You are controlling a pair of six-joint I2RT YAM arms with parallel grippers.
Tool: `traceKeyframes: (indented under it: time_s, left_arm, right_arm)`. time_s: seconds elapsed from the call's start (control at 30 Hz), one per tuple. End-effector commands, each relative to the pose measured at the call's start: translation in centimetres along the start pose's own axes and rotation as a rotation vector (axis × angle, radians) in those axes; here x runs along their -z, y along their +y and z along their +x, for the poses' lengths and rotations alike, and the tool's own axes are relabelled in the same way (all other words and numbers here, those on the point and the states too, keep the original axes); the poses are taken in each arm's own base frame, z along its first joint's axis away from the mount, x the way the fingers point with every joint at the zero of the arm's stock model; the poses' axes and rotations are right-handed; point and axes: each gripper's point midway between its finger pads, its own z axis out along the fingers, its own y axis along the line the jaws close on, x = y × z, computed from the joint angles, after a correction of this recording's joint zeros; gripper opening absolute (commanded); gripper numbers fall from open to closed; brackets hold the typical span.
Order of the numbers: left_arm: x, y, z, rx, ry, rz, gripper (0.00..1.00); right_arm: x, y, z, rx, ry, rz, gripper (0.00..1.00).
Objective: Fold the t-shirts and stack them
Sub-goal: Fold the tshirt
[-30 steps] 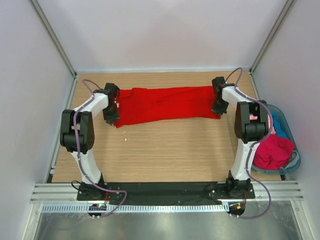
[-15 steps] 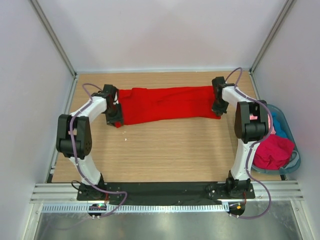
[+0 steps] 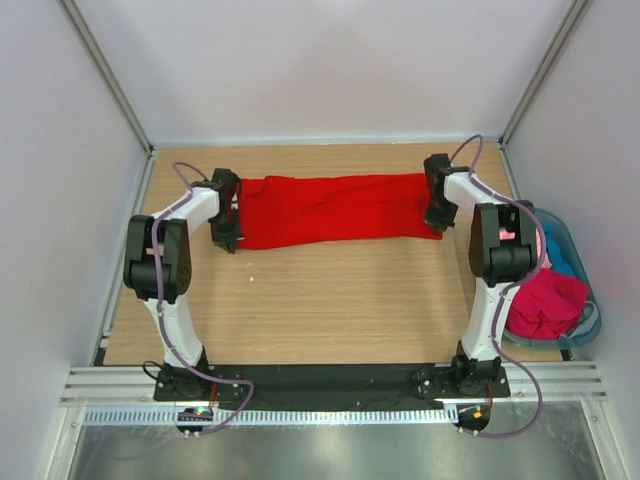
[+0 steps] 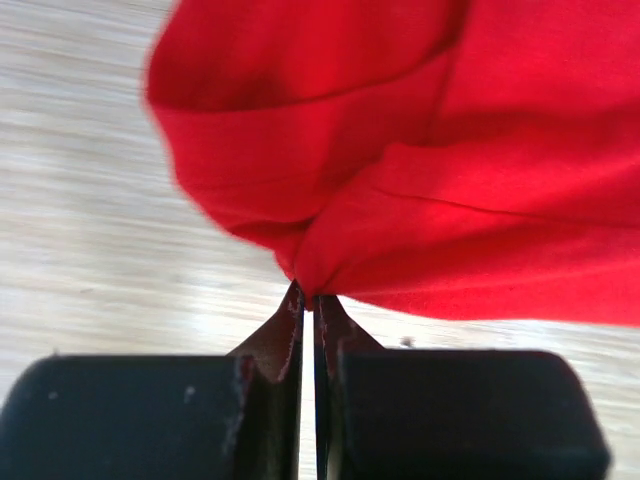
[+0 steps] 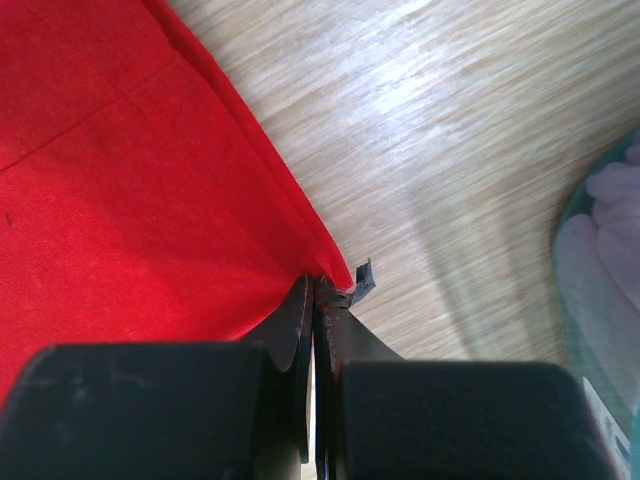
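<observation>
A bright red t-shirt (image 3: 335, 207) lies stretched in a long band across the far part of the wooden table (image 3: 330, 300). My left gripper (image 3: 228, 238) is at its near left corner, shut on a bunched bit of the red cloth (image 4: 400, 180), as the left wrist view (image 4: 310, 295) shows. My right gripper (image 3: 437, 224) is at the near right corner, shut on the hem of the red t-shirt (image 5: 130, 200), pinched at the tips (image 5: 320, 285). More t-shirts, crimson (image 3: 548, 303) and teal-blue (image 3: 562, 255), lie crumpled in the basket.
A translucent blue-grey basket (image 3: 587, 318) stands on the table at its right edge, beside the right arm. Its rim and pale contents (image 5: 605, 280) show in the right wrist view. White walls enclose the table on three sides.
The left gripper opened briefly, shifted along the shirt's left corner, and shut on the cloth again. The right arm has not moved.
</observation>
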Motion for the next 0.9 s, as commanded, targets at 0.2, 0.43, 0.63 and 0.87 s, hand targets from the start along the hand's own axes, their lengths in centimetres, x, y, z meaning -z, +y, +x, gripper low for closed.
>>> traceKeyframes:
  time_s: [0.2, 0.43, 0.63, 0.87]
  left_arm:
    - [2.5, 4.8, -1.0, -0.031, -0.027, -0.178, 0.00]
    - [1.9, 5.4, 0.5, -0.037, 0.023, -0.208, 0.00]
    - [2.4, 5.1, 1.7, -0.008, 0.056, -0.185, 0.07]
    - [3.0, 5.6, 2.5, -0.009, 0.086, -0.208, 0.27]
  right_arm:
    - [4.1, -2.3, -0.4, 0.030, -0.055, 0.011, 0.01]
    - [3.6, -2.4, 4.1, 0.052, 0.035, -0.025, 0.01]
    - [3.9, -2.3, 6.2, 0.066, 0.064, -0.037, 0.01]
    - [4.5, -2.6, 6.9, 0.045, 0.088, -0.034, 0.22]
